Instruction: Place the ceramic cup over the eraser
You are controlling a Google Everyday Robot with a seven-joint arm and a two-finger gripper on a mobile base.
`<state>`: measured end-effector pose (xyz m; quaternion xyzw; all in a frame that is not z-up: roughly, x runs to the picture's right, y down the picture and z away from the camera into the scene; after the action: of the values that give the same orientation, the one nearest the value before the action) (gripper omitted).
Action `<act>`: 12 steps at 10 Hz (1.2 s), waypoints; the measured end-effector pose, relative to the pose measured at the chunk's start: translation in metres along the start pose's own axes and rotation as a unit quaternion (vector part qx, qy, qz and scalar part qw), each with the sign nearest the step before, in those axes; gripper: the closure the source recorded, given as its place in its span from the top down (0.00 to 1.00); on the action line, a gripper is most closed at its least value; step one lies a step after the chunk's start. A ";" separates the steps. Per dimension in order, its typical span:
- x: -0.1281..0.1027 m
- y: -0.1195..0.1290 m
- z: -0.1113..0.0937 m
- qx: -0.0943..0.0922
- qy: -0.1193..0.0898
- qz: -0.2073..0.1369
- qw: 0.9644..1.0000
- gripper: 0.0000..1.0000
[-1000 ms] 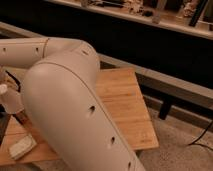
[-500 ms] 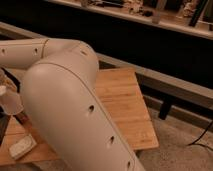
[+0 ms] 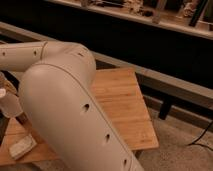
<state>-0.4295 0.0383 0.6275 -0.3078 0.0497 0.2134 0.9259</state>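
Though closed, one claw (image 3: 12, 106) far left.

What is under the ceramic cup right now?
The ceramic cup is at the left edge, with the gripper at its top, shut. Below it the wooden table, a small pale object and a dark sliver I cannot identify show; the arm hides the rest.

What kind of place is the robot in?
Probably a lab or workshop: a wooden table, a long dark counter behind it, a cable on the speckled floor. The robot's gripper is at the far left edge, shut.
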 end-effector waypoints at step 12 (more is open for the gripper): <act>0.001 -0.006 0.050 -0.026 0.005 0.003 1.000 0.00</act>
<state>-0.4282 0.0635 0.6714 -0.3326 0.0495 0.2160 0.9167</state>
